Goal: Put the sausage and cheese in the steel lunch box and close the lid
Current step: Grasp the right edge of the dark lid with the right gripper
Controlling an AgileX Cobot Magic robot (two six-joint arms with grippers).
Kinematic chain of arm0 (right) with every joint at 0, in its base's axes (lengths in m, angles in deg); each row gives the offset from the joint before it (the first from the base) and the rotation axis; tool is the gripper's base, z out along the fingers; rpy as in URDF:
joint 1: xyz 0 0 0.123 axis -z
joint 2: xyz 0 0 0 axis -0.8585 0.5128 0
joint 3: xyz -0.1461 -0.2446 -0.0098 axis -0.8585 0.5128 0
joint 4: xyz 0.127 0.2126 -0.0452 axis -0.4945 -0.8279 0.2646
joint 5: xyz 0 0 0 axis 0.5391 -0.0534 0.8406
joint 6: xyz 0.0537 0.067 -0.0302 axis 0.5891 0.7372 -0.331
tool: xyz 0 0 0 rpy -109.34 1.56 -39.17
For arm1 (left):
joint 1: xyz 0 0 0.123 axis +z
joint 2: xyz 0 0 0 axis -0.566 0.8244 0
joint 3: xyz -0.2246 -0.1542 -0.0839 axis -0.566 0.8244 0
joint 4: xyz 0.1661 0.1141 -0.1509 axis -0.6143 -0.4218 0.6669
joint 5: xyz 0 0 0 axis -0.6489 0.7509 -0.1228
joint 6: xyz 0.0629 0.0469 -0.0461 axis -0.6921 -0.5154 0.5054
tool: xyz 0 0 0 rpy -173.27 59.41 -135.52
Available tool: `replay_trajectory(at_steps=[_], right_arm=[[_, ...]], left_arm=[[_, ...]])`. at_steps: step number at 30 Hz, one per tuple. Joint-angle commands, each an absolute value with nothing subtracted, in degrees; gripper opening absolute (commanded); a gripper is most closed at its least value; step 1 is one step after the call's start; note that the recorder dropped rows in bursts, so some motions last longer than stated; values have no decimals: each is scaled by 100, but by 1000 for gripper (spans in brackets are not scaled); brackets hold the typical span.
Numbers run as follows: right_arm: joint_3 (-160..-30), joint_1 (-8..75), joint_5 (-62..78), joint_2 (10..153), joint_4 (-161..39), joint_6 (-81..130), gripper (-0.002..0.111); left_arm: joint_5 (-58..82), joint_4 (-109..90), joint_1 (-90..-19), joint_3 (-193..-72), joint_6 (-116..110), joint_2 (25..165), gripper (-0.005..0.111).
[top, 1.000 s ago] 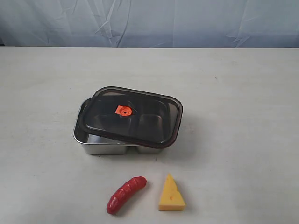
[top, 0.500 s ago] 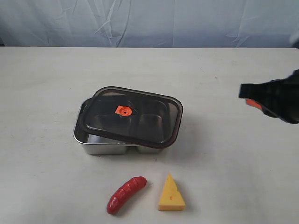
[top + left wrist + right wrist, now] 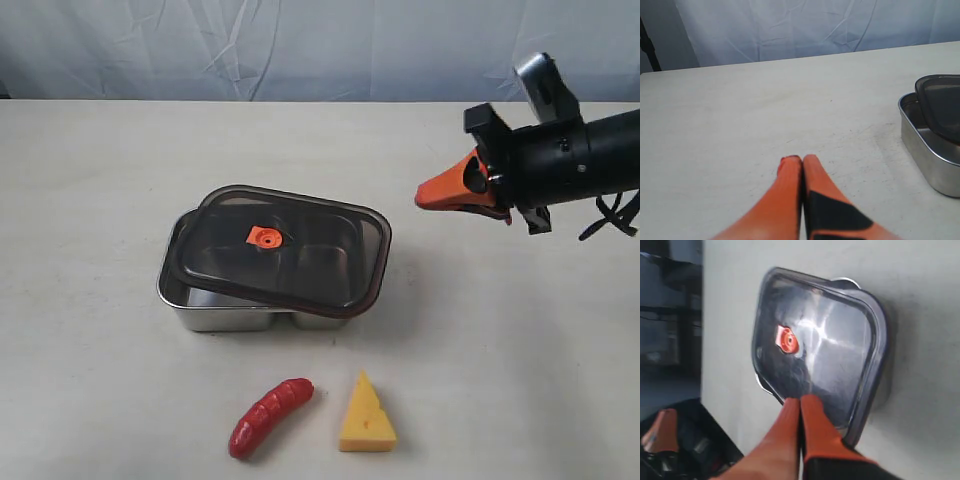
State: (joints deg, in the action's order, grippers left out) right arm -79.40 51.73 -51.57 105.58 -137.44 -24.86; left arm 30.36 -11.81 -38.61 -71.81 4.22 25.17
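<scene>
Exterior view is showing a pale table [image 3: 100, 200] carrying everything. The steel lunch box [image 3: 215, 315] is sitting near the middle. The lid [image 3: 310, 255] is lying askew on top, leaving a strip along the box's left side uncovered, with its orange valve [image 3: 264, 237] facing up. The right gripper [image 3: 425, 198] is hovering to the right of the box, apart from it. Its orange fingers are pressing together and pointing toward the lid. The left gripper [image 3: 796, 159] is appearing only in its own wrist view, fingers likewise pressing together over bare table, with the box off to one side. The sausage [image 3: 270, 417] is lying on the table in front of the box, and the cheese [image 3: 366, 416] is resting just beside it on the right, neither one touched by a gripper.
</scene>
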Motion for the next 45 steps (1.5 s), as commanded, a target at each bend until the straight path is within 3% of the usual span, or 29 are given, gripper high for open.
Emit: replay_trajectory(at_steps=[1, 7, 19, 22, 27, 29, 35, 45], right_arm=[[-7837, 5653, -5526, 11202, -14121, -3197, -1], [-7656, 5465, -5865, 11948, -14529, -3993, -1], [-7656, 4945, -5011, 12067, -14616, -4086, -1], [-7656, 4810, -4827, 12067, -14616, -4086, 11], [-7656, 4800, -4743, 12067, -14616, -4039, 52], [-7656, 4773, -4729, 12067, -14626, -3962, 59], [-7656, 4535, -4595, 12092, -14673, -3892, 53], [-7656, 4370, -4510, 12132, -15180, -3892, 52]], left_arm=[[2961, -1195, -3899, -7174, 422, 2491, 0], [2961, -1195, -3899, -7174, 422, 2491, 0], [2961, -1195, -3899, -7174, 422, 2491, 0], [2961, -1195, -3899, -7174, 422, 2491, 0], [2961, -1195, -3899, -7174, 422, 2491, 0], [2961, -1195, -3899, -7174, 422, 2491, 0], [2961, -1195, -3899, -7174, 422, 2491, 0], [2961, -1195, -3899, -7174, 422, 2491, 0]])
